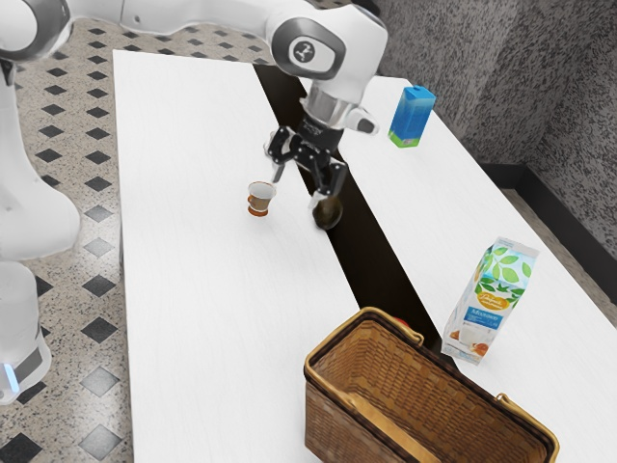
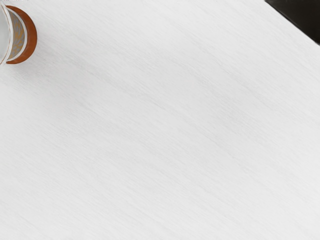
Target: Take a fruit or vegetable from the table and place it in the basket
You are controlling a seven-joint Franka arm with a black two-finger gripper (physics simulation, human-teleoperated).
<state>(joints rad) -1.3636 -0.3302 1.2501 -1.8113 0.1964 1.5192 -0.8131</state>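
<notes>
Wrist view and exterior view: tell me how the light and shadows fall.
Exterior view: soft, even light on the white table, faint shadows, and a dark rounded object that nearly melts into the dark stripe. Wrist view: a diffuse grey shadow spreads beside the orange-footed cup, with no harsh glare.
</notes>
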